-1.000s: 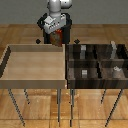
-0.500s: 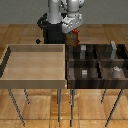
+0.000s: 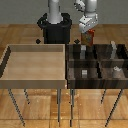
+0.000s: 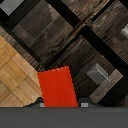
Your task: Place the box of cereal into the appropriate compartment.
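The box of cereal [image 3: 88, 37], red and orange-brown, hangs from my gripper [image 3: 88, 33], which is shut on it above the far edge of the dark brown wooden bin [image 3: 96, 62]. It is over the far cell [image 3: 83, 52] nearest the light-wood tray. In the wrist view the box [image 4: 58, 87] shows as a red rectangle between my fingers, above the bin's dark dividers [image 4: 95, 35].
A large light-wood tray [image 3: 35, 62] stands at the exterior view's left of the bin. Small grey blocks lie in the bin's cells [image 3: 84, 73] [image 3: 116, 70] [image 3: 113, 46], one in the wrist view [image 4: 99, 75]. The robot's black base [image 3: 55, 27] is behind.
My gripper has moved toward the exterior view's right with the box, from behind the tray to above the bin's far edge.
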